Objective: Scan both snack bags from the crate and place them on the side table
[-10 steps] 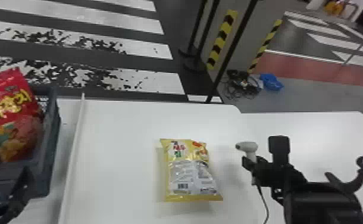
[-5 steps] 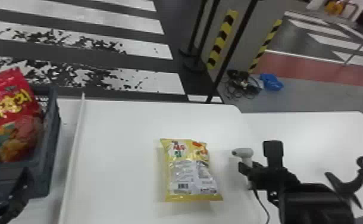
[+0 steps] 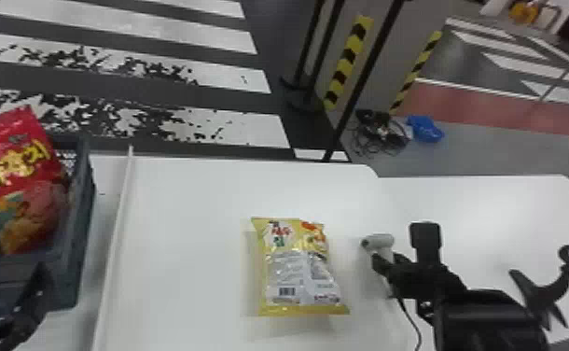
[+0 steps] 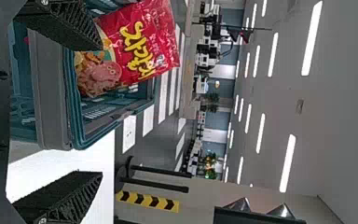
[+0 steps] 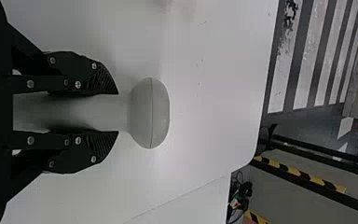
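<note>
Right gripper [image 5: 118,112] has its fingers closed around the handle of the white scanner [image 5: 150,113], with the scanner's rounded head sticking out past the tips. Left gripper [image 4: 101,110] is spread wide by the crate [image 3: 76,266] and isn't pinching anything. As for progress, I'd call it roughly halfway at best. The yellow snack bag [image 3: 297,273] is out of the crate and lying flat on the white table [image 3: 181,261], barcode [image 3: 287,291] facing up, and the scanner is just beside it, apart from the bag, with its nose pointed that way. Looks to me like setting the scanner down on the table is the step in hand, but nothing shows whether the scan of that one has registered, so I wouldn't tick it off. Can't really say if this spot counts as the side table either, since a second white surface [image 3: 493,210] sits off to the robot's right. The red snack bag [image 3: 15,175] is in the crate, propped up and poking above the rim, so that one needs the whole routine: lift out, code toward the scanner, scan, set down. It looks puffy, so I'd grip it gently.
</note>
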{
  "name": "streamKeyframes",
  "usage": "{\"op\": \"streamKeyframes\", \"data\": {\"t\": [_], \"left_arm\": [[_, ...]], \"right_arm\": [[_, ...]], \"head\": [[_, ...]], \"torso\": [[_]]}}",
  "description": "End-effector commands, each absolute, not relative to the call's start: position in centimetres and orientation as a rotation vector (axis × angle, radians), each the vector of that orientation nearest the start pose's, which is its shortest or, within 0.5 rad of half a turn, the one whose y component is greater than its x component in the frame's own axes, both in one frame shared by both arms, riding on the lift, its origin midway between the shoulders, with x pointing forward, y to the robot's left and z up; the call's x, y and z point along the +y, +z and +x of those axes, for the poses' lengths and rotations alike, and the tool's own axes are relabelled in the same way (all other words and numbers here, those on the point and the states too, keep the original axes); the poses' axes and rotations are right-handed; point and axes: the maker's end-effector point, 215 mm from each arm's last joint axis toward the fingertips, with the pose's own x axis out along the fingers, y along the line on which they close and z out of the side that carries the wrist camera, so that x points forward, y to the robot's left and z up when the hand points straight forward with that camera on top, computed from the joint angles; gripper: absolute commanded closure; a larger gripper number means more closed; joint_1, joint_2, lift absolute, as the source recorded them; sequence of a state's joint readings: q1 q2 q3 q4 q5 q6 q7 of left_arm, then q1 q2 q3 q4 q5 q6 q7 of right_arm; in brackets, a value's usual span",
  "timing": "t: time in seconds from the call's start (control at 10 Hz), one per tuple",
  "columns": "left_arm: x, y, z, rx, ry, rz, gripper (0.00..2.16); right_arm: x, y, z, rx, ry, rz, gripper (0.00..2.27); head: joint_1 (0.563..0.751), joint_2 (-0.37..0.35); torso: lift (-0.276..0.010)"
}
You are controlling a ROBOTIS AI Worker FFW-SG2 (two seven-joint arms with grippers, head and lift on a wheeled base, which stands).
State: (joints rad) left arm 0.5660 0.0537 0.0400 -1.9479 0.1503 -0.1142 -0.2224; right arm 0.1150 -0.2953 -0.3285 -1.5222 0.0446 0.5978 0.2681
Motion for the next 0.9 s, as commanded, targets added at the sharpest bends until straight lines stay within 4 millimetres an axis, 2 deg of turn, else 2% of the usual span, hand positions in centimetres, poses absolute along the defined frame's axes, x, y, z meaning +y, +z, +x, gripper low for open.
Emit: {"op": "streamKeyframes", "data": {"t": [0.0,0.1,0.2,0.3,0.6,0.8], "left_arm": [[21.3,-38.0,41.4,0.063,-0.192,-0.09,0.04],[21.3,-37.9,41.4,0.061,-0.192,-0.09,0.04],[21.3,-38.0,41.4,0.062,-0.192,-0.091,0.04],[21.3,-38.0,41.4,0.062,-0.192,-0.091,0.04],[21.4,-38.1,41.4,0.064,-0.191,-0.089,0.04],[21.4,-38.2,41.4,0.066,-0.191,-0.089,0.04]], "right_arm": [[-50.1,-53.2,45.8,0.719,-0.155,-0.147,1.88],[-50.1,-52.9,46.1,0.706,-0.158,-0.15,1.09],[-50.3,-52.6,46.0,0.7,-0.169,-0.157,0.08],[-50.5,-52.2,45.9,0.702,-0.177,-0.153,0.0],[-51.1,-50.0,45.0,0.69,-0.205,-0.133,0.05],[-51.2,-48.0,43.1,0.69,-0.226,-0.098,0.05]], "head": [[0.695,-0.35],[0.695,-0.35],[0.695,-0.35],[0.695,-0.35],[0.695,-0.35],[0.695,-0.35]], "torso": [[-0.095],[-0.095],[-0.095],[-0.095],[-0.095],[-0.095]]}}
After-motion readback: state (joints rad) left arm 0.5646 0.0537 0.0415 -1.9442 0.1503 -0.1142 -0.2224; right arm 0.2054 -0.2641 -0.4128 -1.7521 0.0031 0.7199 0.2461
